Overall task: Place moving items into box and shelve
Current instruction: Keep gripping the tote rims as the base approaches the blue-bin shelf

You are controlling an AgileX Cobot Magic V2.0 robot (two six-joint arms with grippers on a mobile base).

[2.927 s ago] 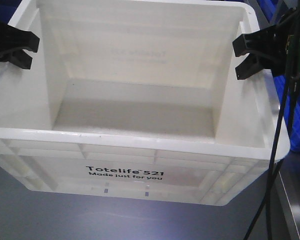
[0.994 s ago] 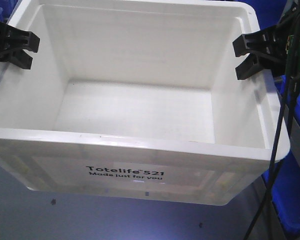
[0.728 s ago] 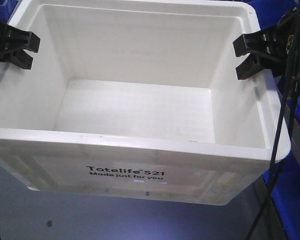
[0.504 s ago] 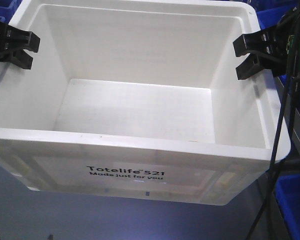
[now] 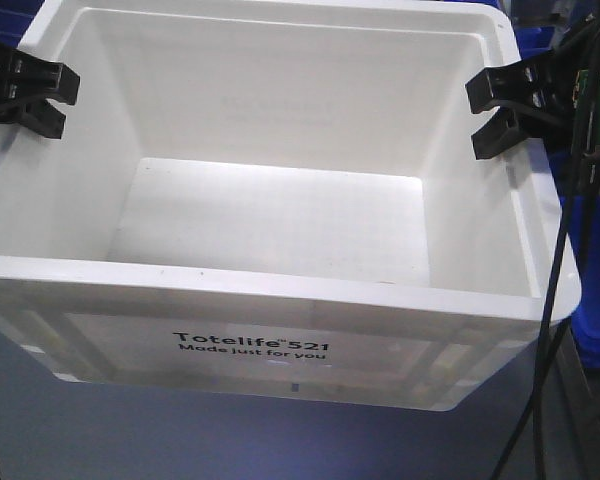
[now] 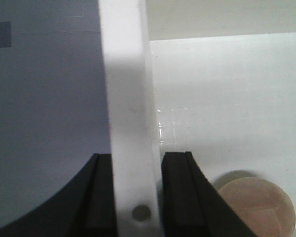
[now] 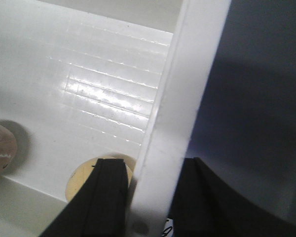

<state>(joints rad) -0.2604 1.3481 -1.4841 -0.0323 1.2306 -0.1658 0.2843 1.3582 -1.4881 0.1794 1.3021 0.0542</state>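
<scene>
Box (image 5: 280,283), blue bins (image 5: 598,290) just beside

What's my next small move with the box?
Probably move both arms together, holding the box level. The left gripper and right gripper each pinch an opposite wall, with jaws straddling the rim, so uneven motion could twist it loose.

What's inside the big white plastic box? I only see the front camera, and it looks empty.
Observer: Not empty. The left wrist camera shows a round tan disc lying inside the large white rectangular plastic crate.
Child: Is the left hand really gripping?
Observer: Yes, the left hand straddles the crate's side wall and squeezes it from both sides.
Child: And the right?
Observer: The right hand pinches its wall the same way.
</scene>
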